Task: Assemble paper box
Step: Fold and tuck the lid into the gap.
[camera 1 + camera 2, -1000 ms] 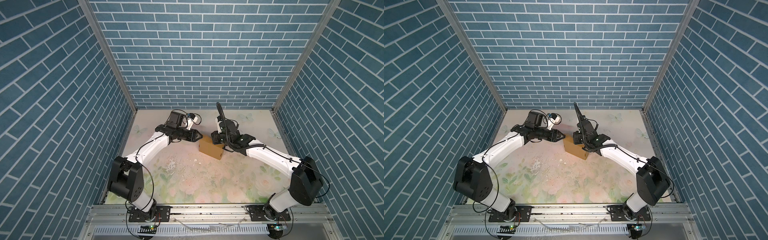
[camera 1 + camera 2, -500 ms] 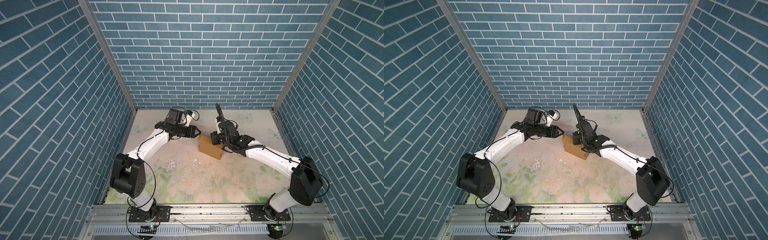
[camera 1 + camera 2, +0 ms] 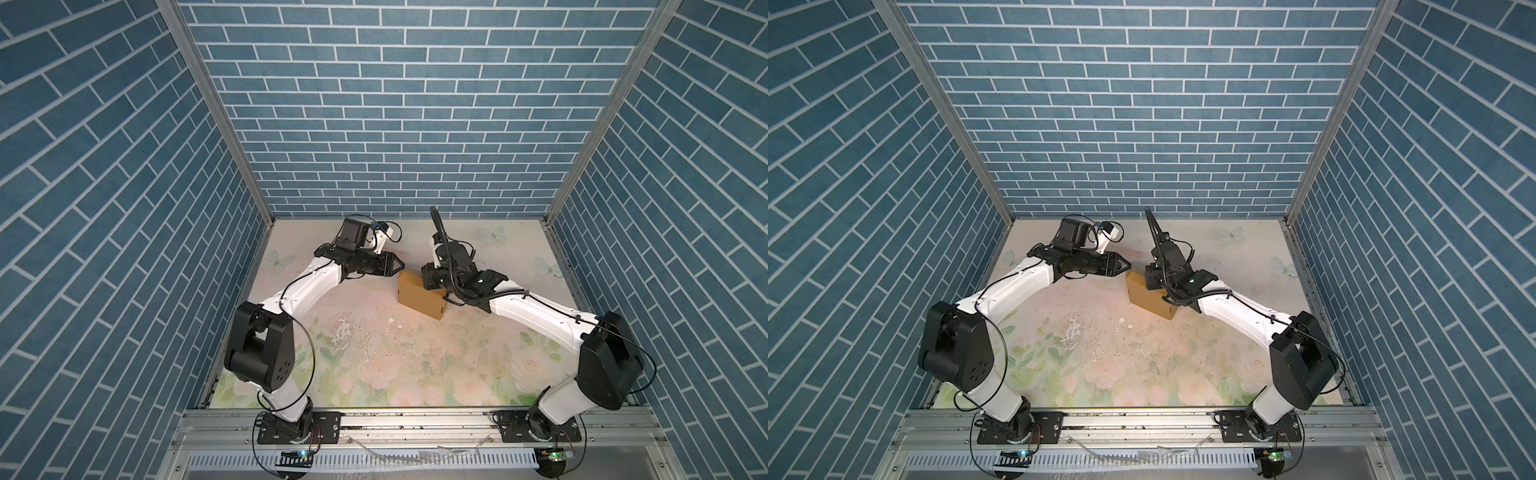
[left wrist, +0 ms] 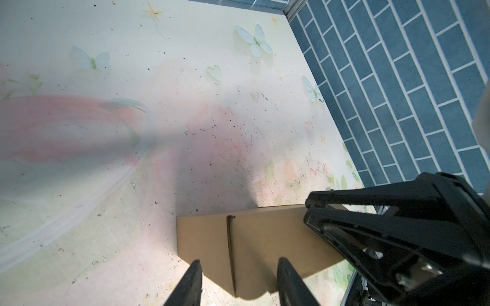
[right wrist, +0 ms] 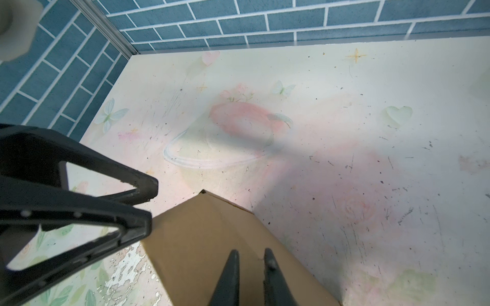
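Observation:
The paper box (image 3: 419, 297) (image 3: 1148, 297) is a closed tan cardboard box standing on the floral table toward the back middle. My left gripper (image 3: 402, 266) (image 3: 1128, 266) hovers at its back left corner. In the left wrist view, the left gripper (image 4: 238, 261) is open, its fingers apart in front of a box (image 4: 265, 238) face with a slit. My right gripper (image 3: 426, 282) (image 5: 250, 251) hovers over the box's right end. Its fingers stand close together just above an edge of the box (image 5: 198, 238), not gripping it.
Blue brick walls close the table on three sides, the back one (image 3: 399, 166) not far behind both grippers. A worn, flaking patch of the mat (image 3: 345, 328) lies in front of the box. The arm bases sit on the front rail (image 3: 415, 419).
My left arm has drawn slightly toward the back wall, with its tips staying by the box's corner. The box and the right arm have not moved.

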Tool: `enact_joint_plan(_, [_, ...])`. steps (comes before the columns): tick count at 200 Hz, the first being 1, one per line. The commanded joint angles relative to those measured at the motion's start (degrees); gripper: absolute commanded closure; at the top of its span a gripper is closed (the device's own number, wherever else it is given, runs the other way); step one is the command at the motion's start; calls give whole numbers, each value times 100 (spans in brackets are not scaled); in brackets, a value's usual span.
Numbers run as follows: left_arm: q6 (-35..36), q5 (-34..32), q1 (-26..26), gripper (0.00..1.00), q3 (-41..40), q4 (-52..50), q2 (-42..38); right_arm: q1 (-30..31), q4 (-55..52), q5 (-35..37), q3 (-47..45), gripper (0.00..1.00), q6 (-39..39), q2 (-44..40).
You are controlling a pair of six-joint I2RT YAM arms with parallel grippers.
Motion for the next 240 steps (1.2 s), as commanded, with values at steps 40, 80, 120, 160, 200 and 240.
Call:
enact_joint_plan(40, [135,-216,-31,54,-312,28,183,35,-293,31,-22,82,-123,106])
enact_joint_plan(80, [158,-226,-31,54,-348,43,202,17,-341,-42,154,82,-157,2])
enact_joint_plan(120, [143,-234,-44,55,-445,125,198,-43,-373,-190,406,78,-126,-196])
enact_joint_plan(160, [158,-265,-61,55,-509,218,178,-63,-291,-330,508,73,-85,-385])
enact_joint_plan(200, [163,-236,-78,55,-468,198,196,-70,-194,-488,84,89,-39,-854])
enact_joint_plan(240, [156,-235,-79,55,-447,157,186,-104,-87,-435,-622,98,194,-1287])
